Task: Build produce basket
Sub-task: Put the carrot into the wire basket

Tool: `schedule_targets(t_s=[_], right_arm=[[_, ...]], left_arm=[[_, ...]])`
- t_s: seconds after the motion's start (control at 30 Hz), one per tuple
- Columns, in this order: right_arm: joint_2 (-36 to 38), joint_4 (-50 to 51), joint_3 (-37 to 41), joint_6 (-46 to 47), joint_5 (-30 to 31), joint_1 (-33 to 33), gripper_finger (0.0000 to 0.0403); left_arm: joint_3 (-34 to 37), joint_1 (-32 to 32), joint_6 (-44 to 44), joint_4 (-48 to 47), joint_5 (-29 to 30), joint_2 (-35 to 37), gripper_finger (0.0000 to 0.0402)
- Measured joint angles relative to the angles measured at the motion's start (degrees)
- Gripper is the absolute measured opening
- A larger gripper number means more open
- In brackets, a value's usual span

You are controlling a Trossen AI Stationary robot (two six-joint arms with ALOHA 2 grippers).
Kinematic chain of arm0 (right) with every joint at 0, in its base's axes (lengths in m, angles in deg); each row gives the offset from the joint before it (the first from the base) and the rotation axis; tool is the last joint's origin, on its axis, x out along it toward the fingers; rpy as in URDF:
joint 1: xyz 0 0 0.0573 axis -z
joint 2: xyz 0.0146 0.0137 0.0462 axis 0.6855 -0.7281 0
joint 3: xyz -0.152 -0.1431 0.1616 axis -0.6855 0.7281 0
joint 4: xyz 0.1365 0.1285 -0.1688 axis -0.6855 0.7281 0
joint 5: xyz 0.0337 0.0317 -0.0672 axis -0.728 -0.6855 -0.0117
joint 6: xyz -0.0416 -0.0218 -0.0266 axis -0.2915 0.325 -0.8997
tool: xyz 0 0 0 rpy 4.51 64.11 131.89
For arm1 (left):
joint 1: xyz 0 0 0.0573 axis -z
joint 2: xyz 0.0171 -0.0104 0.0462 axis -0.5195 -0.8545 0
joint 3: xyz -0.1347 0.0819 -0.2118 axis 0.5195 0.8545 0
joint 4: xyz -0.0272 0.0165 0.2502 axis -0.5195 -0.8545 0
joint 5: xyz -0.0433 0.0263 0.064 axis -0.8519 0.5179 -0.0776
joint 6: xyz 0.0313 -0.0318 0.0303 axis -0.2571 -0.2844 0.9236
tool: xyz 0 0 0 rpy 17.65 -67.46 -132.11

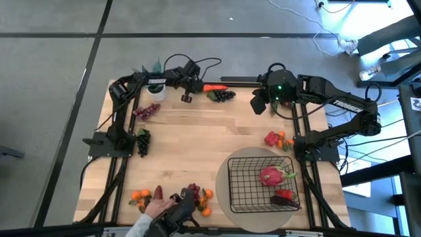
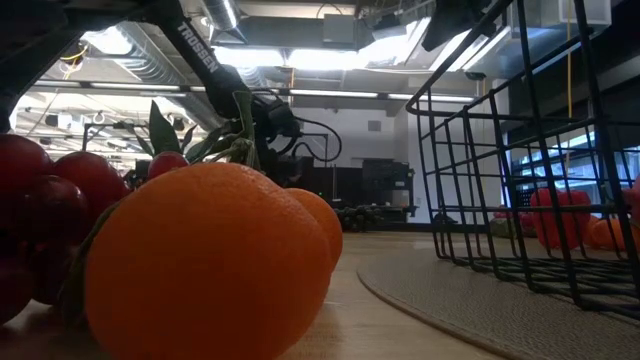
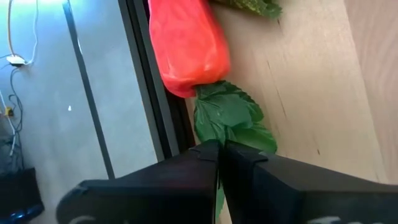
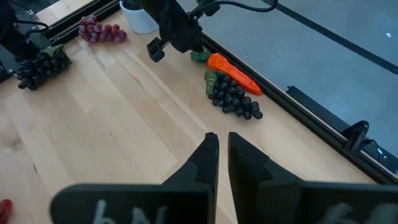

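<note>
An orange carrot (image 1: pixel 216 87) with green leaves lies along the table's far edge, next to dark grapes (image 1: pixel 222 96). My left gripper (image 1: pixel 199 86) is at its leafy end, shut on the leaves (image 3: pixel 227 118). My right gripper (image 1: pixel 258 104) hangs shut above the far right of the table, holding nothing. The black wire basket (image 1: pixel 237 172) stands on a round grey mat (image 1: pixel 227 164) near the right front. It holds a pink dragon fruit (image 1: pixel 272 176) and a red pepper (image 1: pixel 284 195). My left gripper pinches the carrot's green leaf tuft (image 3: pixel 239 138) between its two fingers (image 3: pixel 199 155), at the end away from the orange root (image 3: pixel 186 43). The fingers slant down from the table's left, roughly in line with the carrot. The carrot lies on the table.
Purple grapes (image 1: pixel 146 111), dark grapes (image 1: pixel 143 141) and a white-potted plant (image 1: pixel 154 89) sit at the left. A red pepper with oranges (image 1: pixel 276 139) lies beyond the basket. At the near edge a person's hand (image 1: pixel 154 207) is among oranges (image 1: pixel 140 195) and red grapes (image 1: pixel 191 192).
</note>
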Motion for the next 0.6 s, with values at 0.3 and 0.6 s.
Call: schedule_targets(t_s=[0.3, 0.6], right_arm=[[0.00, 0.04, 0.00, -0.09, 0.00, 0.00, 0.0021], [0.00, 1.27, 0.01, -1.76, 0.00, 0.00, 0.0021]], left_arm=[[0.00, 2.19, 0.15, -0.82, 3.76, 0.72, 0.0000], [-0.02, 3.06, -2.00, -2.52, 4.50, 6.13, 0.0000]])
